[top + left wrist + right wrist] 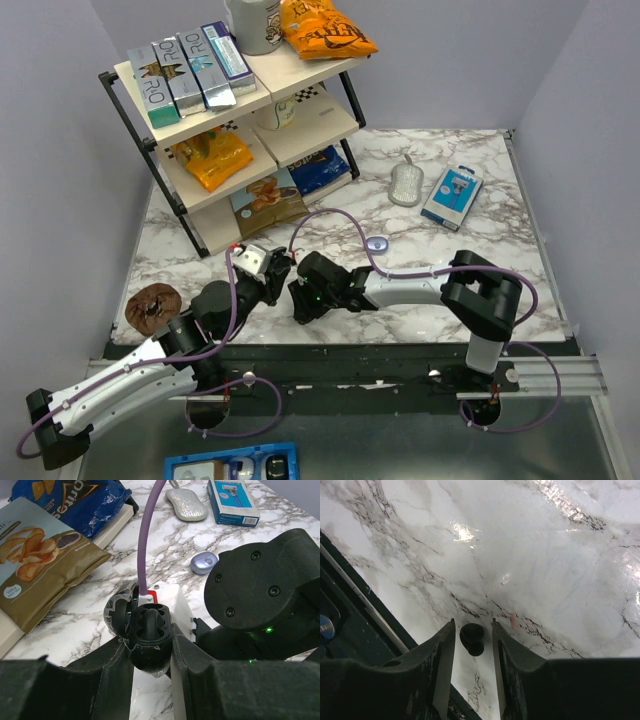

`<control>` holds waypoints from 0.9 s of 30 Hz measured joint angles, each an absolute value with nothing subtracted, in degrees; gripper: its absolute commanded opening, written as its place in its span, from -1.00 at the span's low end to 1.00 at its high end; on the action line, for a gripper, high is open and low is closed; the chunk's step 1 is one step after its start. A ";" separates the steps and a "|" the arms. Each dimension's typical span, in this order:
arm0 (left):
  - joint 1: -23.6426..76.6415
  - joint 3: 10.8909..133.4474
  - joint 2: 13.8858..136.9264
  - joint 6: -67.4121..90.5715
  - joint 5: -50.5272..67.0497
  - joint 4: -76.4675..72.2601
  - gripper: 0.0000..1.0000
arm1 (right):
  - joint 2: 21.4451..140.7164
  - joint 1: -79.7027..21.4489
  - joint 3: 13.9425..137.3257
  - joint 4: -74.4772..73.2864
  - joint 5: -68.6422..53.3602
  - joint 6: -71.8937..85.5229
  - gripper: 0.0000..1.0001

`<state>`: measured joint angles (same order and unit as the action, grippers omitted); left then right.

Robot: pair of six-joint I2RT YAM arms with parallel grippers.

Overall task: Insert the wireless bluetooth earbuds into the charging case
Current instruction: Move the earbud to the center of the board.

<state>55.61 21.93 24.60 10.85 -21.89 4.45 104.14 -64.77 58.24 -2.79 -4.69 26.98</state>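
The black charging case (149, 647) is clamped between the fingers of my left gripper (150, 655), its lid (119, 612) swung open to the left and its dark wells facing up. In the top view this gripper (278, 276) sits just left of the right gripper (299, 304). One of the earbuds (472, 638), small and glossy black, lies on the marble near the table's front edge. My right gripper (472, 626) straddles it, open, with a gap on either side. No other earbud shows clearly.
A wire rack (200, 215) of snack bags and boxes stands at the back left. A glittery sponge (405, 184), a blue boxed razor (451, 195) and a small lilac case (377, 243) lie behind the arms. A brown round object (152, 306) sits far left. The dark table edge (355, 620) runs beside the earbud.
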 measured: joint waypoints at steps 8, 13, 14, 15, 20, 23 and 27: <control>55.61 21.93 24.60 10.79 -21.89 4.45 -1.00 | 104.31 -64.77 58.54 -3.18 -4.78 27.27 -0.42; 55.61 21.93 24.64 10.79 -21.89 4.43 -1.00 | 102.52 -64.77 57.36 -3.68 -4.27 27.53 -0.49; 55.61 21.93 24.71 10.76 -21.87 4.43 -1.00 | 101.84 -64.77 57.04 -3.97 -3.95 27.55 -0.49; 55.61 21.93 24.71 10.79 -21.89 4.43 -1.00 | 101.06 -64.77 56.71 -4.32 -3.66 27.55 -0.49; 55.61 21.93 24.93 10.76 -21.87 4.40 -1.00 | 96.05 -64.71 55.02 -6.15 -0.84 27.40 -0.49; 55.61 21.93 25.10 10.76 -21.87 4.38 -1.00 | 92.97 -63.48 53.76 -6.70 0.45 27.03 -0.49; 55.61 21.93 25.41 10.76 -21.85 4.19 -1.00 | 90.21 -58.85 51.66 -7.03 1.17 26.41 -0.48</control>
